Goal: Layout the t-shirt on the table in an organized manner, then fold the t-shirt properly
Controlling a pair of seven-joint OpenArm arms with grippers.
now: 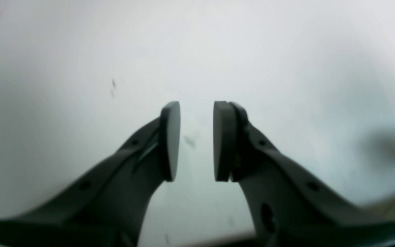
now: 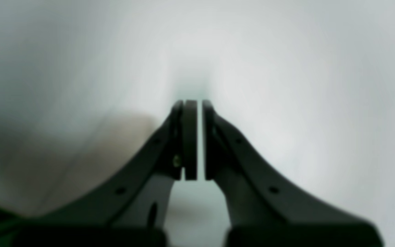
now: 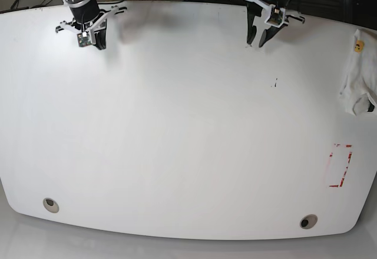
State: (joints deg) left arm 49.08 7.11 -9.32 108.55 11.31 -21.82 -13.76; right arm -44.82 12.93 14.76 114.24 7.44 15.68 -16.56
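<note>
Presently: crumpled white cotton t-shirt at glossy white desk edge; left claw parted, empty; right claw closed, empty. Advised: left reaches shirt first.

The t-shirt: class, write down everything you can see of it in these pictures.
The t-shirt is white, soft-looking cloth, bunched into a crumpled heap rather than spread flat. It lies at the far right edge of the table, partly cut off by the base view's border. A small yellow emblem shows near its top, and a small dark spot at its lower right. No large print is visible. Only the tabletop touches it; both arms are away from it. The wrist views do not show it.
</note>
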